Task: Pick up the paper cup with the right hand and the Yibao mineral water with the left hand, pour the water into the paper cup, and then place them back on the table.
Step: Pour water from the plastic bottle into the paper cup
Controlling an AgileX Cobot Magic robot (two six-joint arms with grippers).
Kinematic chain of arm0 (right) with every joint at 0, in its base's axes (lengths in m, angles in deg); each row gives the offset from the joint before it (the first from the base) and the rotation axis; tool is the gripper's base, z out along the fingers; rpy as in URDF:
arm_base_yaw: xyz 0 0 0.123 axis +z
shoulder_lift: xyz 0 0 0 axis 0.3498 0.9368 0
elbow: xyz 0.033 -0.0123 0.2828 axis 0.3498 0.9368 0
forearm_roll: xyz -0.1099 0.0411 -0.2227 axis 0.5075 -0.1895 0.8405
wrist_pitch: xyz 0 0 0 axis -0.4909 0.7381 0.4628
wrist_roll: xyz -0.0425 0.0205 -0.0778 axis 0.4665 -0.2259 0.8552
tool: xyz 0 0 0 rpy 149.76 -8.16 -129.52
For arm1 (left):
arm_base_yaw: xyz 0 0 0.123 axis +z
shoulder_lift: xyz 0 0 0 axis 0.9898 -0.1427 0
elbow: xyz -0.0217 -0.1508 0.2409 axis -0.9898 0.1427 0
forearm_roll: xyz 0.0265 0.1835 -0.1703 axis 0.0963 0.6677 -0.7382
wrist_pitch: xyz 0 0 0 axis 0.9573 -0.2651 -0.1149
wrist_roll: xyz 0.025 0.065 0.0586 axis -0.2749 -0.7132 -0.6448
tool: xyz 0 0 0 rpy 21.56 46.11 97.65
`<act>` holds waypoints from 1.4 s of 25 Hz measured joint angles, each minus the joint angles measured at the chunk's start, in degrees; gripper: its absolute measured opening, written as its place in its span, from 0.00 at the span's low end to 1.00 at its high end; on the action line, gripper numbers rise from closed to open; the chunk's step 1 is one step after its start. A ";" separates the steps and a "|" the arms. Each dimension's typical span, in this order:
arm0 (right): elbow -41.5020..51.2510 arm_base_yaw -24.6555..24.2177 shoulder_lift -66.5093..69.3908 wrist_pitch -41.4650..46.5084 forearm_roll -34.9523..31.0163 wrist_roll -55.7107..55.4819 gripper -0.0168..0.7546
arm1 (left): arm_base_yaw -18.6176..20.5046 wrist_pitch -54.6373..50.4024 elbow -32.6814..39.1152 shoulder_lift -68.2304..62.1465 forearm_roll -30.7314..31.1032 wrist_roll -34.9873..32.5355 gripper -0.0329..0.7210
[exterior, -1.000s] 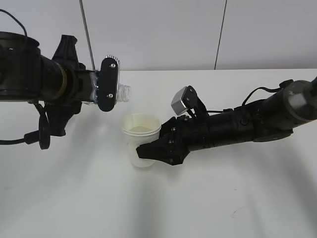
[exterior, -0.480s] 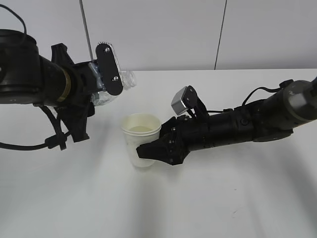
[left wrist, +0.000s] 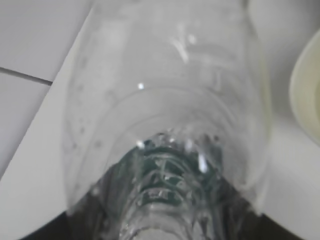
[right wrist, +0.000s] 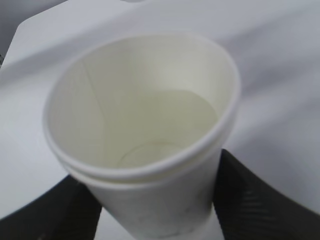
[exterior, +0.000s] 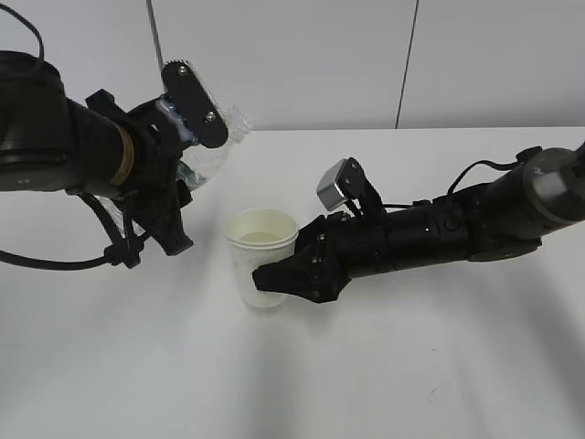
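Your white surface point(exterior: 393, 384) carries nothing loose right now; both task items are in the arms' grip. Start with the left arm point(exterior: 55, 137), since it is what has moved: over the last second it has rolled back at the wrist, so the left end effector point(exterior: 187, 128) now sits slightly further right than it did, and the bottle point(exterior: 215, 146) it is clamped around has swung from lying level with its mouth over the cup to tilting mouth-up and away toward the back wall. In the left wrist view the bottle point(left wrist: 165, 115) fills the frame, clear and nearly drained, with only droplets on its wall and the cup's rim just at the right edge. Read that as the pour being over and the bottle being righted. The right arm point(exterior: 475, 224) has not shifted across the three exterior frames. Its right end effector point(exterior: 274, 279) is closed on the lower half of the cup point(exterior: 260, 251), holding it upright near the middle of the surface, to the right of and below the bottle; whether its base touches the surface you cannot tell from here. The right wrist view shows the cup point(right wrist: 145, 165) with a shallow pool of water at the bottom and a dark finger point(right wrist: 260, 200) on either side. What is left, by my judgement, is setting both down: bring the bottle fully upright before lowering it, and ease the cup down level so the water stays in.
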 joint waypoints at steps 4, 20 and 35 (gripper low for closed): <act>0.00 0.00 0.00 0.00 0.00 -0.12 0.67 | 2.28 0.75 0.00 0.00 -0.02 3.55 0.45; 0.00 -1.54 0.00 0.43 -4.22 -1.11 0.67 | 14.45 19.51 0.06 -0.73 -9.19 14.02 0.45; 0.00 -7.04 0.00 0.78 -10.11 -1.11 0.67 | 20.61 39.55 0.06 -10.56 -8.92 14.02 0.45</act>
